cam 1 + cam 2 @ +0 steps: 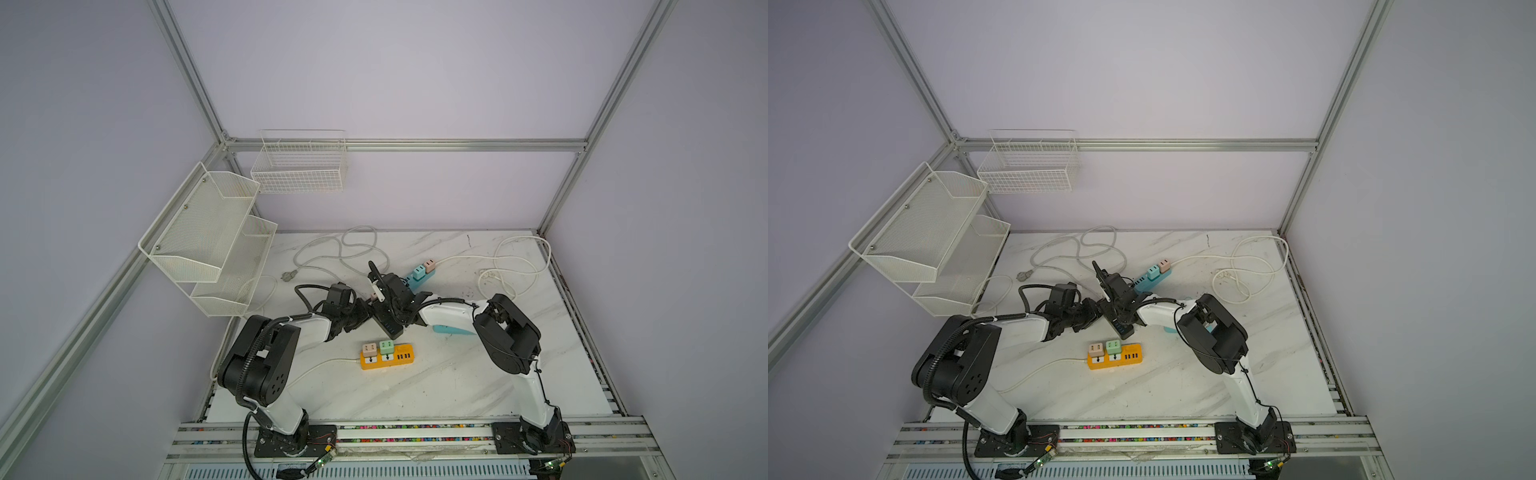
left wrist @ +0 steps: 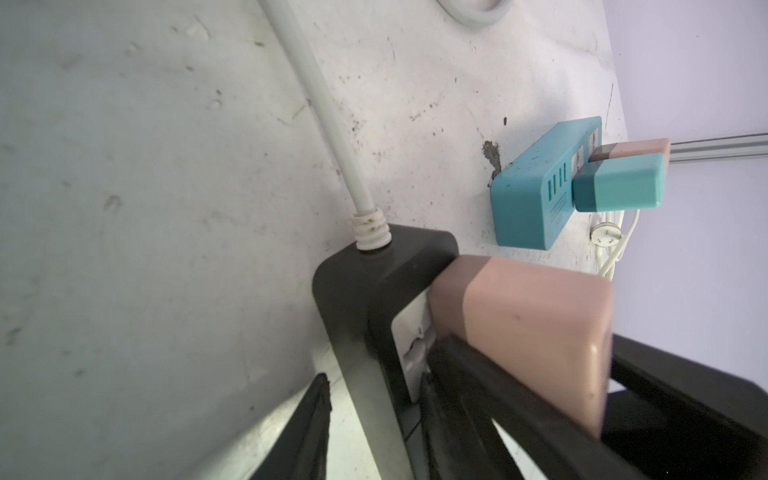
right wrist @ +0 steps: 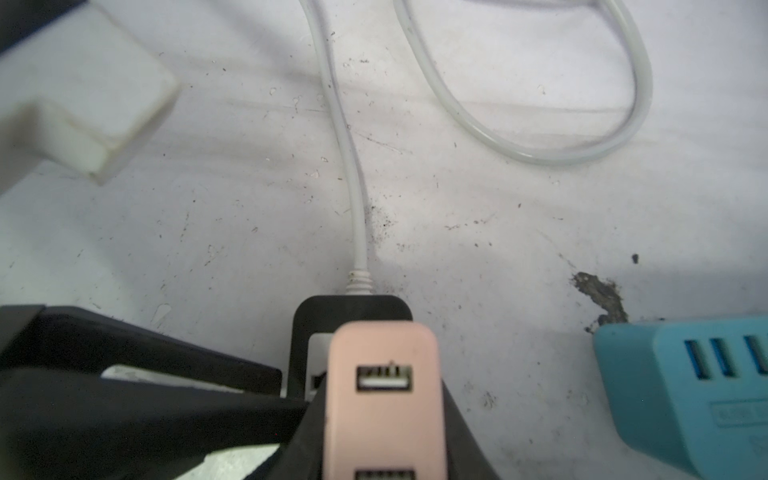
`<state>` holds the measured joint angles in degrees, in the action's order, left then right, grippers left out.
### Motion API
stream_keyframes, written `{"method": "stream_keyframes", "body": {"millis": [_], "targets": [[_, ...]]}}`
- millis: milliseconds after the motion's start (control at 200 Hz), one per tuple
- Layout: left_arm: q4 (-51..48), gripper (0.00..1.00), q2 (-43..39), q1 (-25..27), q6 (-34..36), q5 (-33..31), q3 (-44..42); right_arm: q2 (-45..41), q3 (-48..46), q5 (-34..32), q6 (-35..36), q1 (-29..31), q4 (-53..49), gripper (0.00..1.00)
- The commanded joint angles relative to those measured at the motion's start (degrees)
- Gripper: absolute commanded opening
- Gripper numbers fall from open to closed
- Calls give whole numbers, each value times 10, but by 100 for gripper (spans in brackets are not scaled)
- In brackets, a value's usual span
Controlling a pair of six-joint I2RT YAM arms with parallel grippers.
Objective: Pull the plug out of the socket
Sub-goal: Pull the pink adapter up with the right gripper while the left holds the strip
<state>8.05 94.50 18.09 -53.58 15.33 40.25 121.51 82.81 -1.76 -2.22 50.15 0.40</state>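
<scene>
The pink plug [image 3: 382, 399] sits pushed into the black power strip [image 2: 357, 299], at the end where the strip's white cable [image 3: 353, 178] leaves it. The strip lies near the middle of the marble surface [image 1: 457, 374].

The right end effector [image 3: 382, 419] is clenched on the pink plug, with a dark finger against each of its sides. The left end effector [image 1: 365, 312] reaches in from the opposite side and straddles the strip's body. In the left wrist view a sliver of bright surface shows between one of its fingers [image 2: 318, 424] and the strip's side, so I cannot tell whether it grips the strip.

Just beyond the black strip, toward the far edge, lies a blue power strip [image 1: 417, 279] carrying a teal plug [image 1: 419, 272] and a second pink plug [image 1: 430, 264] side by side. Toward the front edge lies an orange power strip [image 1: 386, 358] carrying a beige plug [image 1: 369, 349] and a green plug [image 1: 386, 346]. Loose white cable loops lie along the far edge and in the far right corner.
</scene>
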Motion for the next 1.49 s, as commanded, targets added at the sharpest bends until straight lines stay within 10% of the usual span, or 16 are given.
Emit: {"method": "stream_keyframes", "body": {"millis": [0,1490], "targets": [[-56,36,5,11,-4,-44,-42,-25,16,44,4,13,4,10],[-84,27,-12,20,-16,-67,-41,-54,19,-6,24,8,-15,3]]}}
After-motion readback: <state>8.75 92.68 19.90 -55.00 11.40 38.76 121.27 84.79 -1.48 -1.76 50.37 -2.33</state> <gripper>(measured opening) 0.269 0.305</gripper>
